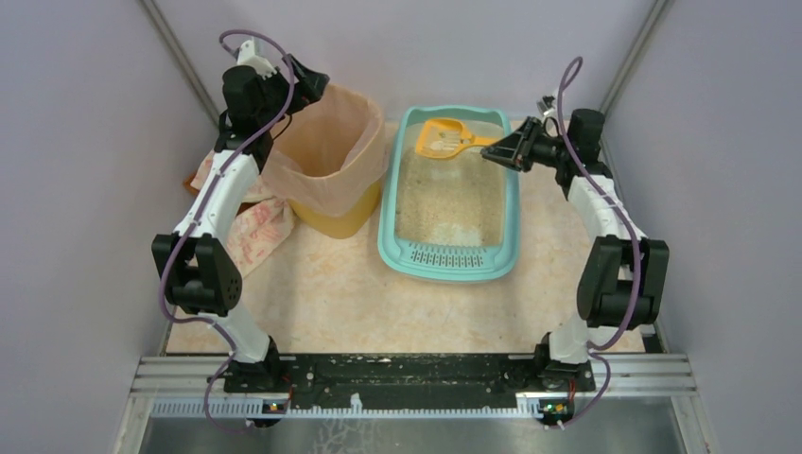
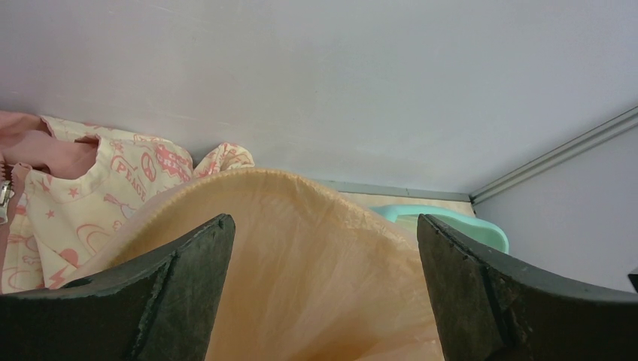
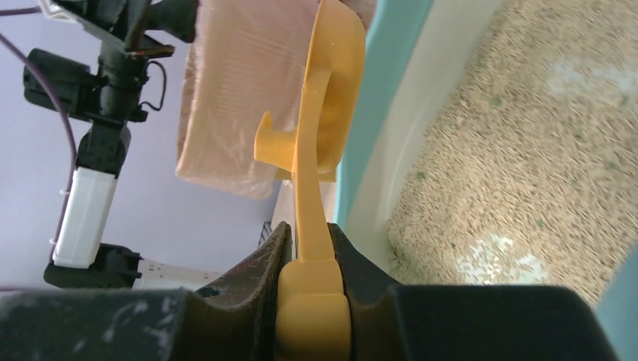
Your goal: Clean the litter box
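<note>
The teal litter box lies mid-table with beige litter in it and its slotted grille at the near end. My right gripper is shut on the handle of a yellow scoop, held over the box's far end with pale bits in its bowl. The right wrist view shows the scoop on edge, its handle pinched in my right gripper, beside the box wall and the litter. My left gripper is open, and in its wrist view the left gripper straddles the bag's rim.
A round yellow bin with a peach bag liner stands left of the box; the liner fills the lower middle of the left wrist view. Printed cloth lies left of the bin. Whitish patches show in the litter. Walls close in on three sides.
</note>
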`<state>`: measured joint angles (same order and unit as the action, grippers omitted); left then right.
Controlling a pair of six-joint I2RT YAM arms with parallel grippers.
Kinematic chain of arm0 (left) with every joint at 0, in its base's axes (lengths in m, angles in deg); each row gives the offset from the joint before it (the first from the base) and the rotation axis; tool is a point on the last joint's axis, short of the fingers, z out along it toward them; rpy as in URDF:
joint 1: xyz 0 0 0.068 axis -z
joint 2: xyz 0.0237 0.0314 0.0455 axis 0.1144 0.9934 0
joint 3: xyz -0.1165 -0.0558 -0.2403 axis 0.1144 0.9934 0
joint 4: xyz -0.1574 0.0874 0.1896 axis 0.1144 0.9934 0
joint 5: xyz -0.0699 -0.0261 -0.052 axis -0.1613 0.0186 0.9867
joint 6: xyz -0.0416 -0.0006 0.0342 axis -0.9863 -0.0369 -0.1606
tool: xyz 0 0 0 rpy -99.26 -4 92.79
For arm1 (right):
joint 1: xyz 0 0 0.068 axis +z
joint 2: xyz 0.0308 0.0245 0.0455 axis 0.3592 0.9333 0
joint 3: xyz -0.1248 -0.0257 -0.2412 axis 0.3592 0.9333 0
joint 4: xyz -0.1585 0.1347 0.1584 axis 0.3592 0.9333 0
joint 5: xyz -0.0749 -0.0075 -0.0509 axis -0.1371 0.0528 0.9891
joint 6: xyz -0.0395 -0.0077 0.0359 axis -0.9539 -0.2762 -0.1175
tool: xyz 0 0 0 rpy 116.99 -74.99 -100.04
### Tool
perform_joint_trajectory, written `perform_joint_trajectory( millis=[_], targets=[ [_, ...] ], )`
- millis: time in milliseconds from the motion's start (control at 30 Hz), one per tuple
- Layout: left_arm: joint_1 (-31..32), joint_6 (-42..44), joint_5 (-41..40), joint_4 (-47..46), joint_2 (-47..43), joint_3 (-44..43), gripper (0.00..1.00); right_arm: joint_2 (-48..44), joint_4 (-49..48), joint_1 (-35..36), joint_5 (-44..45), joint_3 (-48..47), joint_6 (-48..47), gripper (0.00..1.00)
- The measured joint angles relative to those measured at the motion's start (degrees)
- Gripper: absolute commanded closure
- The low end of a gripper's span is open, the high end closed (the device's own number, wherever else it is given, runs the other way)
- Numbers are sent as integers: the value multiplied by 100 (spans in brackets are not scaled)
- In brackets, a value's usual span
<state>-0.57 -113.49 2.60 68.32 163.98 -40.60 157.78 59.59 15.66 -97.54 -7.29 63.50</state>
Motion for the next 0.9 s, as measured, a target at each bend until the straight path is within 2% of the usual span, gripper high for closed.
perform_joint_trajectory(
  millis=[333, 600, 900],
  targets=[
    [0, -22, 37, -39, 0, 7, 4, 39, 264, 734, 240, -1637, 188, 100],
    [0, -20, 39, -39, 0, 9, 4, 562, 374, 1346, 269, -3141, 254, 100],
    [0, 74, 9, -33, -79, 9, 3, 1316, 1609, 2050, 645, -4048, -564, 100]
  ],
)
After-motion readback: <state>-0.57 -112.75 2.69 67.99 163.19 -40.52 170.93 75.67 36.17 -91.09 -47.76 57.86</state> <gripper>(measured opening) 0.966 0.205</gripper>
